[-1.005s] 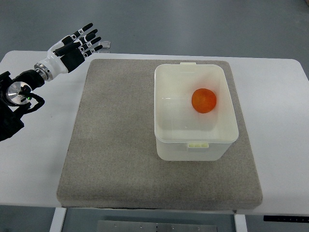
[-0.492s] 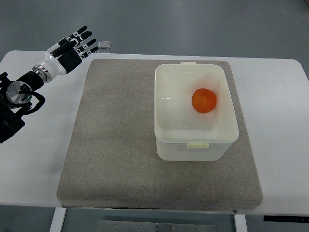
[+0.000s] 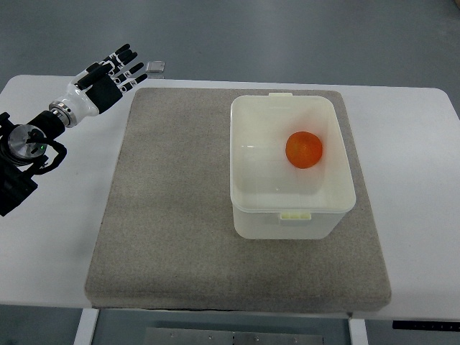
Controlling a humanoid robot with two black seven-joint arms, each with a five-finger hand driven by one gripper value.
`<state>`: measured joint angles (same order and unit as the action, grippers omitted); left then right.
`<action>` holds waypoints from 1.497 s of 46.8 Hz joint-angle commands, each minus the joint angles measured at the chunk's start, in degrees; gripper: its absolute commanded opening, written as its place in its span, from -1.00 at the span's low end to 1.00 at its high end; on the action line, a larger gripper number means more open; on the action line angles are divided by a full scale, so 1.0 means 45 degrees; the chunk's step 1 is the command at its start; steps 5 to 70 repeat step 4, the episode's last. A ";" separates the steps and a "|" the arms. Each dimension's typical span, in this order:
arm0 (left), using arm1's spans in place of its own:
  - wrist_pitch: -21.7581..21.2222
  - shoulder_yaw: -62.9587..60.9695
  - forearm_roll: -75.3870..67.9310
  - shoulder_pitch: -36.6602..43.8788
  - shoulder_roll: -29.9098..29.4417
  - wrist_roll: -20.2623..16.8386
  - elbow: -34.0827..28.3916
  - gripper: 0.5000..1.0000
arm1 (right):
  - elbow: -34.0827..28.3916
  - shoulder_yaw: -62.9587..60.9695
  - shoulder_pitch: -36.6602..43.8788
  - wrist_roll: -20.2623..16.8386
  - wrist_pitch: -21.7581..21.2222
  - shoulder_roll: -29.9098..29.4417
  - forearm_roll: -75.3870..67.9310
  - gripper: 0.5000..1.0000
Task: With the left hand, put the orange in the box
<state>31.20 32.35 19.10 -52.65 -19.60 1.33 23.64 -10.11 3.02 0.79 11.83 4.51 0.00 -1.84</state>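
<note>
resting in box (image 3: pixel 251 144), orange (image 3: pixel 303 149); left hand (image 3: pixel 100 80) fingers (image 3: pixel 123 52) spread

The left hand (image 3: pixel 108 74) is built with a white shell over the back and black segmented fingers (image 3: pixel 123 51), on which small white bands are seen at the joints. A silver metal ring is fitted at the wrist (image 3: pixel 57 113). Behind it, a black forearm housing (image 3: pixel 18 154) is seen, with a round silver disc, a small green light and black cables looped beside it.
</note>
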 commanded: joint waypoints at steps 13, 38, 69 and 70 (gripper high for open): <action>0.0019 -0.0002 -0.0026 0.0000 0.0001 -0.0002 0.0001 0.99 | -0.0018 0.0052 0.0000 0.0028 0.0072 0.0000 0.0019 0.70; 0.0019 -0.0002 -0.0026 0.0000 0.0001 -0.0002 0.0001 0.99 | -0.0018 0.0052 0.0000 0.0028 0.0072 0.0000 0.0019 0.70; 0.0019 -0.0002 -0.0026 0.0000 0.0001 -0.0002 0.0001 0.99 | -0.0018 0.0052 0.0000 0.0028 0.0072 0.0000 0.0019 0.70; 0.0019 -0.0002 -0.0026 0.0000 0.0001 -0.0002 0.0001 0.99 | -0.0018 0.0052 0.0000 0.0028 0.0072 0.0000 0.0019 0.70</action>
